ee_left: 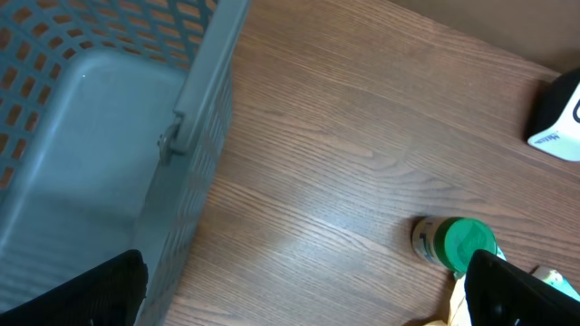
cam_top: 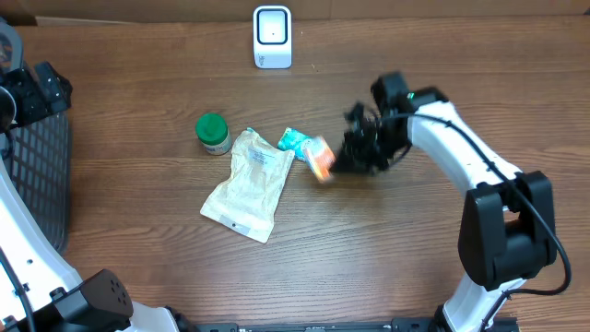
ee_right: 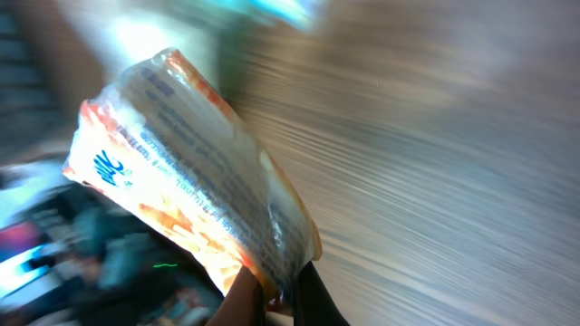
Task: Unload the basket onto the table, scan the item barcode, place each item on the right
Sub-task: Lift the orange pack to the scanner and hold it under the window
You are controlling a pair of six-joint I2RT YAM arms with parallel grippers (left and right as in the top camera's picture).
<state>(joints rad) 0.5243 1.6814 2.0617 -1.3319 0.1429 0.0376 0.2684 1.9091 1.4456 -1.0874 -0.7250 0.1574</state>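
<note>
My right gripper [cam_top: 343,159] is shut on the edge of an orange and white snack packet [cam_top: 319,159], the item, just right of the table's middle. The right wrist view is blurred; there the packet [ee_right: 181,181] stands up from my two fingers, and the right gripper [ee_right: 276,297] pinches its lower corner. No barcode can be made out on it. A white scanner [cam_top: 273,37] with a dark window stands at the table's back edge. My left gripper [ee_left: 304,308] is open and holds nothing, beside the basket at the far left.
A green-lidded bottle [cam_top: 213,132], a beige pouch [cam_top: 249,183] and a teal packet [cam_top: 295,140] lie left of the held packet. A grey mesh basket [cam_top: 41,175] stands at the left edge. In the left wrist view the bottle [ee_left: 458,243] lies near my right finger.
</note>
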